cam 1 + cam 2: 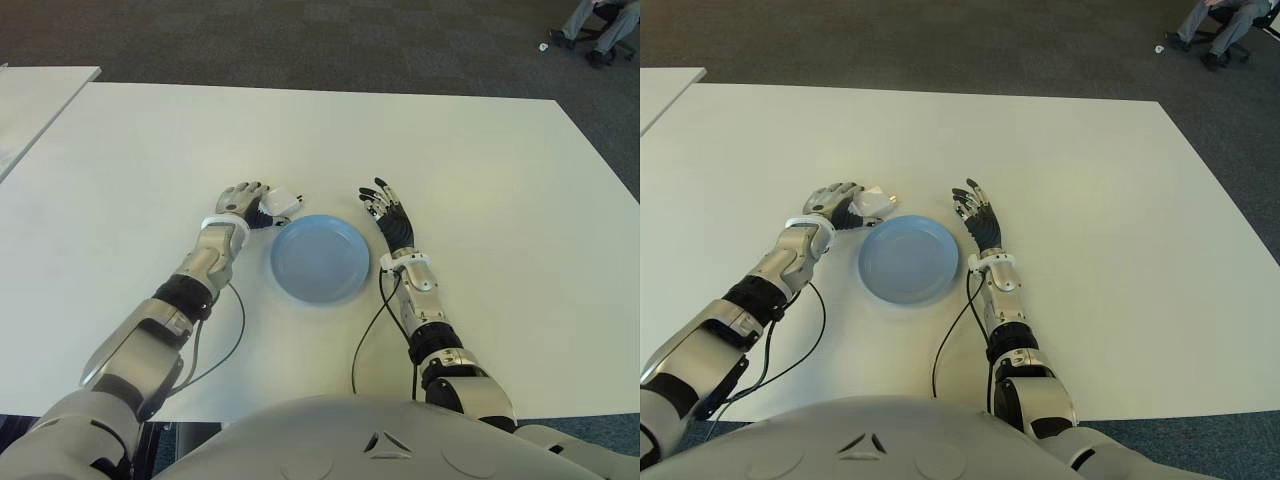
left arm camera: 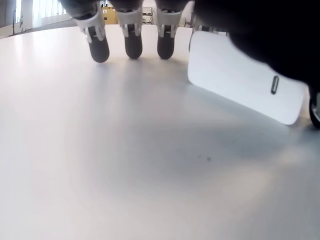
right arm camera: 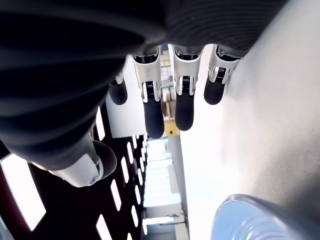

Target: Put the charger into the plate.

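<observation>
Nearest you, the robot's torso fills the foot of the eye views; beyond it the blue plate (image 1: 320,258) sits on the white worktop (image 1: 500,200). Your left hand (image 1: 245,203) is just left of the plate's far rim, with the charger (image 1: 281,204) at its fingertips. The left wrist view shows the white block (image 2: 245,82) against the thumb side with three fingers (image 2: 132,40) extended; a closed grasp probably exists, but it cannot be confirmed. Your right hand (image 1: 388,212) shows just right of the plate, fingers spread, holding nothing.

Treat the charger as a light, rigid, smooth-cased block. Expect slip on the glossy faces. Grip across the two broad flat sides, clear of the prongs.
</observation>
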Available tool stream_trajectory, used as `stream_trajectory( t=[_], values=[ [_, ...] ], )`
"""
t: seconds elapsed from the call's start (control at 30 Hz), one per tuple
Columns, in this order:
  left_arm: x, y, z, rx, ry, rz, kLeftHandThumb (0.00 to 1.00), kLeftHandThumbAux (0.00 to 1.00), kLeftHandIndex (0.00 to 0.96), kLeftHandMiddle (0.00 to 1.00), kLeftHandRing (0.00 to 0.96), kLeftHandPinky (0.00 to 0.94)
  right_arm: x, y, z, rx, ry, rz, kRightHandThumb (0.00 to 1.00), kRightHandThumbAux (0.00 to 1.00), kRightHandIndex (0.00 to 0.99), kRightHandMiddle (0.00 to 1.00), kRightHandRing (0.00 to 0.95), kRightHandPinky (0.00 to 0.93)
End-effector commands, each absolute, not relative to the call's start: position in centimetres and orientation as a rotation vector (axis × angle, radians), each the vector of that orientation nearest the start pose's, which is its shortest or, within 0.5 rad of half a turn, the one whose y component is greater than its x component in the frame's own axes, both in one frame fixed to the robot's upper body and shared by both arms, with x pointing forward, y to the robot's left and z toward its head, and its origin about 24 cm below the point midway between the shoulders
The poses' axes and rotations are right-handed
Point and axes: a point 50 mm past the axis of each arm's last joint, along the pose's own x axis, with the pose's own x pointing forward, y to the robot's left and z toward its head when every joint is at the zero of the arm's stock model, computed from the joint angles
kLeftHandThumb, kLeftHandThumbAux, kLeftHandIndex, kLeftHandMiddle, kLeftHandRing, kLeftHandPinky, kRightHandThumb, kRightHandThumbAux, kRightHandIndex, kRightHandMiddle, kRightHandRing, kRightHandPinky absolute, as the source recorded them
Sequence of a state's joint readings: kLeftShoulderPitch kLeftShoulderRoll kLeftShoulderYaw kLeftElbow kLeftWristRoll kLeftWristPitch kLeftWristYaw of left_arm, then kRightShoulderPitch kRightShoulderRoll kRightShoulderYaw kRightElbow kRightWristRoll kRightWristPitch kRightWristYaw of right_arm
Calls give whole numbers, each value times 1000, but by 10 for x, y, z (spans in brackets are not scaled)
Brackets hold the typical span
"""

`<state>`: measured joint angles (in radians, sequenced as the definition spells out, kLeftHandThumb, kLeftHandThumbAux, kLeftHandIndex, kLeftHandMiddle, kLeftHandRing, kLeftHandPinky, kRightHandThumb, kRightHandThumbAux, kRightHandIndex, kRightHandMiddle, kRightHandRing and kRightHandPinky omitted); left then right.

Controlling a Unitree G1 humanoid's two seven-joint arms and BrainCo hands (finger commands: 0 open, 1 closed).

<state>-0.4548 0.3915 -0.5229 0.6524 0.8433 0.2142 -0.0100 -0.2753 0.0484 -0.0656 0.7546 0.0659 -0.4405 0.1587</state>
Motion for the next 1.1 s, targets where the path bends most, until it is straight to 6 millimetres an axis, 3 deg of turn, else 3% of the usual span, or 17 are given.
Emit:
stream_trajectory(
  t=[0.03, 0.77, 0.9, 1.0, 1.1],
  values=[
    [310, 174, -19, 1518, 341, -365, 133, 291, 0, 0, 0, 22, 276, -126, -26, 131, 92, 138, 0, 639, 49, 245, 184, 36],
    [314, 175, -27, 1551, 346, -379, 96, 296, 0, 0, 1, 67, 275, -127, -26, 135, 93, 136, 0, 653, 44, 239, 183, 39],
    [313, 176, -28, 1552, 347, -363, 86, 291, 0, 76, 82, 142, 275, -126, -27, 136, 95, 136, 0, 649, 44, 239, 183, 36],
    [313, 177, -29, 1548, 349, -327, 161, 366, 50, 213, 220, 262, 275, -126, -27, 137, 95, 134, 0, 648, 47, 243, 186, 38],
    [313, 178, -30, 1544, 360, -287, 275, 441, 193, 438, 445, 451, 275, -126, -27, 139, 95, 133, 0, 647, 48, 245, 188, 41]
  ],
)
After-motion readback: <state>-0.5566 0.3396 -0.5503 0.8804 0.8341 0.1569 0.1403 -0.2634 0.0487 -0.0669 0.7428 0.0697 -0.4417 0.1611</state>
